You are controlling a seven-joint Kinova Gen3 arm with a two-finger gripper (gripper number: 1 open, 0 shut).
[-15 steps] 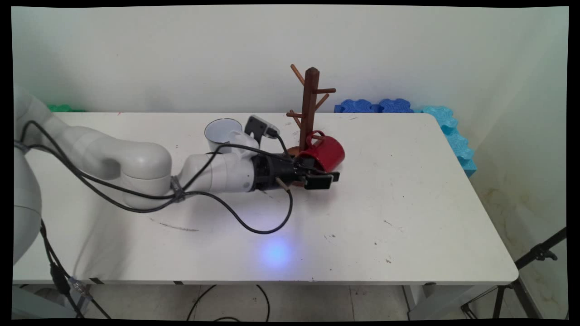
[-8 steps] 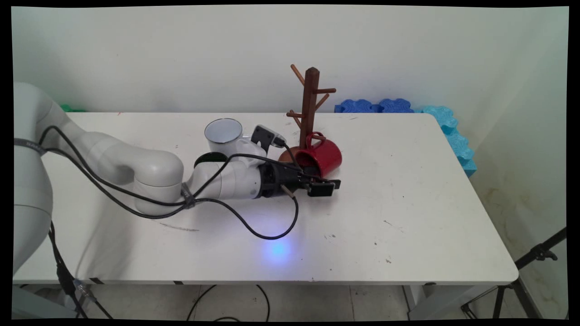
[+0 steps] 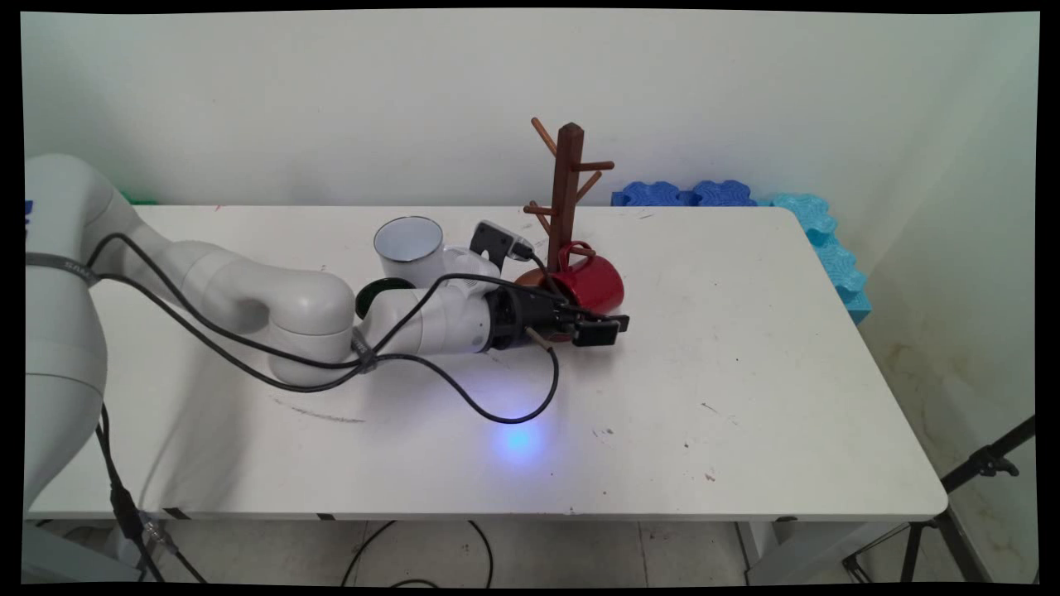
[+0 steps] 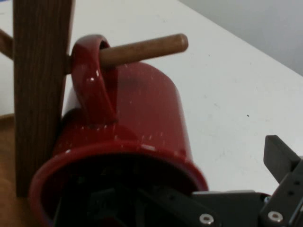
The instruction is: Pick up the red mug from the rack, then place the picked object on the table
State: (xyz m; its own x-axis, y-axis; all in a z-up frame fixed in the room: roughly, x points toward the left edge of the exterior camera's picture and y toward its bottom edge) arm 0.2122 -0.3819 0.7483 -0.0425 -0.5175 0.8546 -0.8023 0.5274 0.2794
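Main view: a white desk (image 3: 745, 397) stands against a pale wall. The white robot arm (image 3: 273, 302) reaches in low from the left edge, with black cables looping off it. Its black gripper (image 3: 598, 329) lies near the middle of the desk, toward the far edge, pressed up against a red mug (image 3: 595, 280). The mug is tipped on its side, its handle hooked over a low peg of a wooden mug tree (image 3: 566, 194), which stands upright just behind it on a round wooden base. One gripper finger appears to reach into the mug's mouth while the other lies outside, so the open gripper seems to be straddling the mug's rim. A white mug (image 3: 408, 245) stands upright to the left of the tree, just behind the arm's wrist. A dark round object (image 3: 383, 292) shows partly behind the arm; what it is cannot be told. Blue foam blocks (image 3: 745, 203) sit beyond the desk's far right corner.

Hand view: the red mug fills the centre, its open mouth toward the camera. Its handle is looped over a wooden peg (image 4: 142, 47) beside the tree's upright post. The gripper's black linkage enters the mug's mouth from the bottom; one finger (image 4: 281, 158) stands outside the mug at the lower right.
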